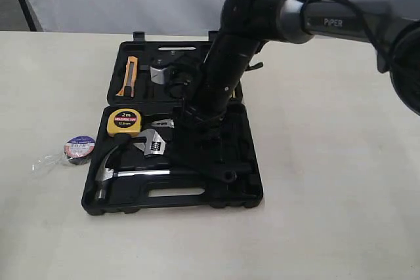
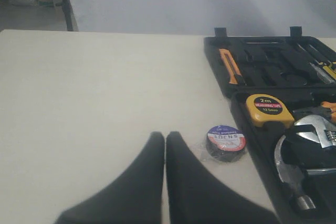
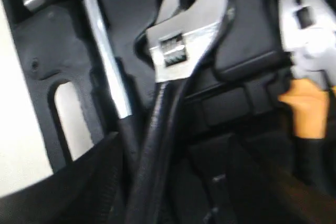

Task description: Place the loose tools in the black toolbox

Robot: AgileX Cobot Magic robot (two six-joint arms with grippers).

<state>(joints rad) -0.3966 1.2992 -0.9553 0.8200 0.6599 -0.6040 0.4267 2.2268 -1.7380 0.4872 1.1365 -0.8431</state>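
The black toolbox (image 1: 252, 185) lies open on the table. In its near half rest the claw hammer (image 1: 131, 174) and the adjustable wrench (image 1: 154, 143). My right gripper (image 1: 194, 120) hangs low over that half, jaws apart. In the right wrist view the wrench (image 3: 181, 35) runs its black handle between the fingers (image 3: 79, 182), beside the hammer shaft (image 3: 105, 61); whether a finger touches it I cannot tell. The wrapped tape roll (image 1: 79, 149) sits on the table left of the box. My left gripper (image 2: 165, 139) is shut and empty, short of the tape roll (image 2: 226, 141).
A yellow tape measure (image 1: 125, 121) and orange-handled pliers (image 3: 305, 103) sit in the near half. An orange utility knife (image 1: 131, 75) lies in the far half. The right arm (image 1: 230, 44) covers the middle of the box.
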